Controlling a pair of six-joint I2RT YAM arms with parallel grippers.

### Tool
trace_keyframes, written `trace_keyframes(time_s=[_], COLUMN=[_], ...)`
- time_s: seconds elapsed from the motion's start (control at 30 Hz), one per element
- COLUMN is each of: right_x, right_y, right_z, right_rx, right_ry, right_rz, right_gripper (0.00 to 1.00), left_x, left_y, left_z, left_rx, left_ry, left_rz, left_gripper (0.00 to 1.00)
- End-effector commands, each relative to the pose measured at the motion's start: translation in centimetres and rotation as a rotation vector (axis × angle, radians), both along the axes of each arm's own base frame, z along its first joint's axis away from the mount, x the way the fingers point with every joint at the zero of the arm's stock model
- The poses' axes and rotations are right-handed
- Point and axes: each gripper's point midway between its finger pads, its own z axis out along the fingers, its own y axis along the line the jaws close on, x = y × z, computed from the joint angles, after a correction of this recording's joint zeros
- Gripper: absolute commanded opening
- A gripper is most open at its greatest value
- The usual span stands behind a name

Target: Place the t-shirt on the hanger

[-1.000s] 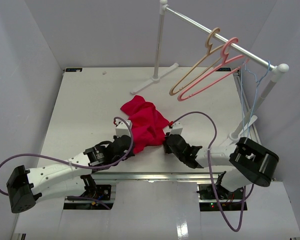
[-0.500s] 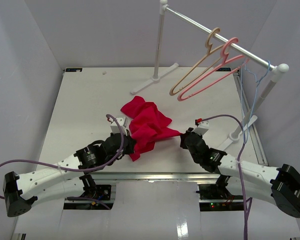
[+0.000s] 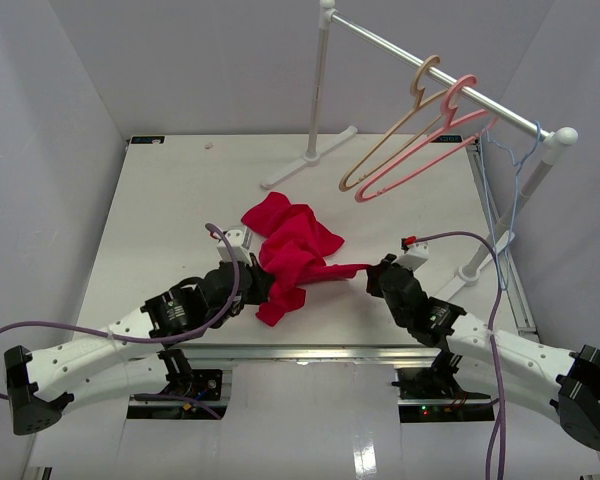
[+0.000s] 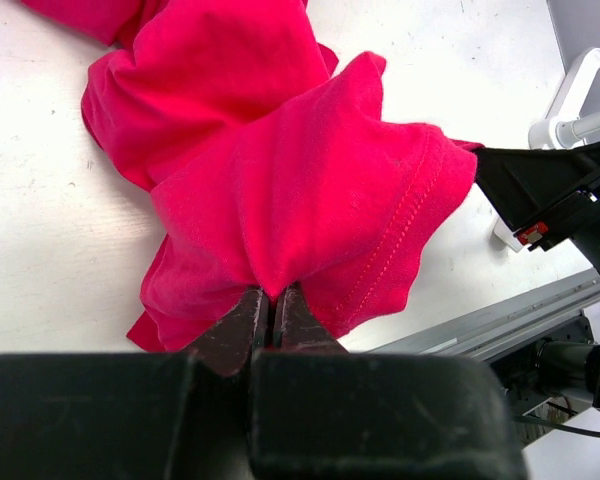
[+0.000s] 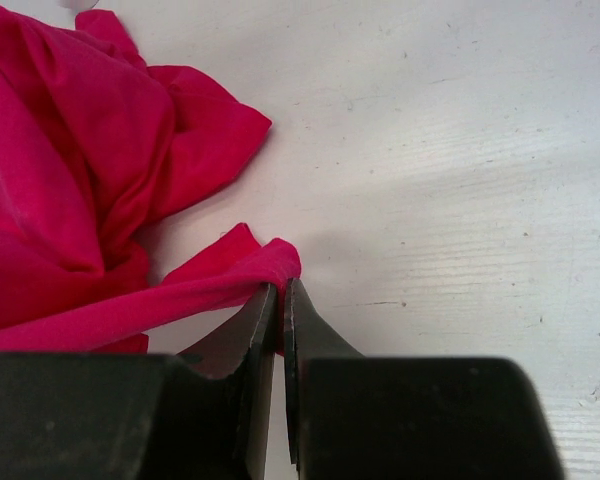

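Your left gripper (image 4: 272,296) has its jaws closed on a bunched fold of the t-shirt (image 3: 292,245). Your right gripper (image 5: 280,287) has its jaws pinched shut on a thin rolled edge of it. The shirt lies crumpled on the tabletop (image 3: 160,220) between the two arms, with one strand drawn taut toward the right gripper.

The right hold looks the weaker one. Only a sliver of cloth sits between those jaws, so pulling the arms apart could slide it free and drop that side. The left jaws may be holding several layers at once. If so, a lift would raise a wad rather than an open shirt, and you'd have no clear opening for the hanger (image 3: 490,185). That thin blue hanger hangs at the far right end of the rail (image 3: 400,51), well apart from the shirt. It is close to the rail's post (image 3: 525,185) and near the pink hanger (image 3: 450,108), so a reach for it could snag either.

You can't tell which part of the shirt each gripper has, whether hem, sleeve or neck, because no view shows the neck opening or the label. The blue hanger's wire is faint against the wall, and its lower part is hard to trace. In the left wrist view, the gripper body hides the cloth below the jaws.
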Motion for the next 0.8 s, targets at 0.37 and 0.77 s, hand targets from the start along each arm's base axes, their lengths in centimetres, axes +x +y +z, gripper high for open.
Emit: trace_keyframes(time_s=[0.37,0.77], right_x=[0.6,-0.8], right_y=[-4.7,3.1], right_z=[-1.2,2.0], right_rx=[-0.292,-0.226], right_ry=[0.023,-0.088], right_rz=[-0.074,0.354], right_gripper=[0.08,0.47], left_x=[0.7,0.8], left_y=[2.3,2.0], left_z=[-0.5,-0.3], left_rx=[0.096,0.090], left_ry=[-0.023,-0.024], left_rz=[0.067,0.065], left_gripper=[0.00,0.00])
